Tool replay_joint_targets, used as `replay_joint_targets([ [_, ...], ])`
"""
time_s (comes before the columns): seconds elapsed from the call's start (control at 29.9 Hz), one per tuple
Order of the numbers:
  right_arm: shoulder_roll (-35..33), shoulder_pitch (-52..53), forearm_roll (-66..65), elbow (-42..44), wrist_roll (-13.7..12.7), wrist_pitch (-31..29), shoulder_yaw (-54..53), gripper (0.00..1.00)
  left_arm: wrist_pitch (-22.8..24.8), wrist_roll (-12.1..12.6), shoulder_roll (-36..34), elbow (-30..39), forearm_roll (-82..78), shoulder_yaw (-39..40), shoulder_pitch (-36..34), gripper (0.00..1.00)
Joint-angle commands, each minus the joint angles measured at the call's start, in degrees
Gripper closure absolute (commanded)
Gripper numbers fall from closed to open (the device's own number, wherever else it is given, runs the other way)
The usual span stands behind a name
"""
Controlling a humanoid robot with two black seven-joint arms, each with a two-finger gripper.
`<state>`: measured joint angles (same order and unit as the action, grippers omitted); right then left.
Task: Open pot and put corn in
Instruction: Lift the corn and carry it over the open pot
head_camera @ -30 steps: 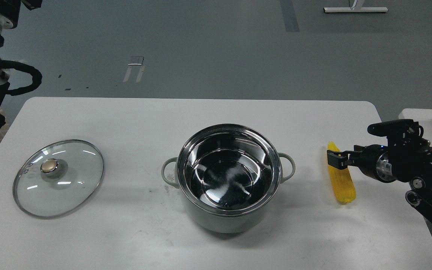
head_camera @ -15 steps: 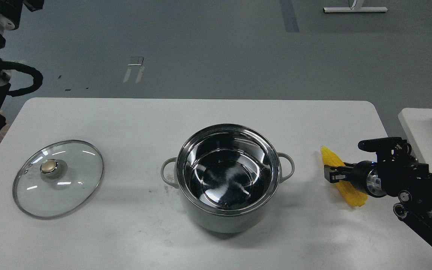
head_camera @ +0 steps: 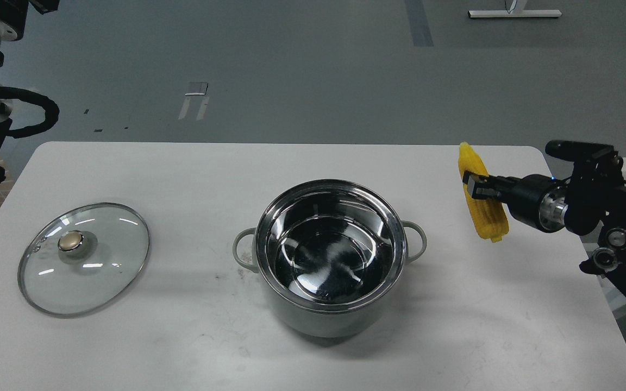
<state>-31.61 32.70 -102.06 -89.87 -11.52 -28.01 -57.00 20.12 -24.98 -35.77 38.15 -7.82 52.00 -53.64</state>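
Observation:
The pale grey-green pot point(head_camera: 330, 320) stands open in the middle of the white table, its shiny steel inside bare. My right gripper point(head_camera: 475, 184) is shut on the yellow corn point(head_camera: 486, 216) and holds it in the air to the right of the pot, above the table, tip pointing up and away. My left arm shows only as thick black parts at the far left edge; its gripper is out of view.
The glass lid point(head_camera: 105, 271) with a brass-coloured knob lies flat on the table point(head_camera: 182, 174) at the left. A second white surface edge shows at the far right behind my right arm.
My right gripper closed on the corn on the table and has lifted it up and slightly back. The pot and lid have not moved.

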Motion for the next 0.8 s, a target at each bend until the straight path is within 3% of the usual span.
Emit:
replay_joint_targets([
  [0.0,2.59,2.54,-0.06,-5.30,0.00,0.01,0.83,1.00,0.01,0.10,0.26,0.17,-0.09,-0.23,-0.50,0.04],
  [0.33,8.40,6.15,-0.50,-5.93,-0.26,0.01,19.11,0.96,0.44,0.01,-0.18,0.26,-0.09,-0.49,-0.77,0.03],
  [0.4,10.25,6.32,-0.68,-5.14,-0.26,0.01,20.26,0.87,0.62,0.01,-0.44,0.26,-0.09,-0.49,-0.77,0.03],
  [0.47,11.57,6.32,-0.68,-4.27,-0.26,0.01,20.61,0.62,0.71,0.01,-1.41,0.26,-0.09,-0.49,-0.68,0.03],
  [0.54,11.83,6.32,-0.59,-4.00,-0.26,0.01,20.70,0.47,0.71,0.10,-1.41,0.26,-0.09,-0.49,-0.68,0.03],
  [0.57,12.18,6.32,-0.59,-3.74,-0.26,0.01,21.14,0.32,0.71,0.10,-1.41,0.26,-0.09,-0.67,-0.68,0.03],
  [0.67,12.71,6.32,-0.50,-3.56,-0.18,0.01,21.41,0.15,1.23,1.24,-1.50,0.26,-0.18,-0.76,-0.68,0.03],
  [0.77,12.71,6.24,-0.50,-3.56,-0.09,0.01,21.67,0.08,2.02,2.65,-1.50,0.26,-0.18,-0.49,-0.59,0.03],
])
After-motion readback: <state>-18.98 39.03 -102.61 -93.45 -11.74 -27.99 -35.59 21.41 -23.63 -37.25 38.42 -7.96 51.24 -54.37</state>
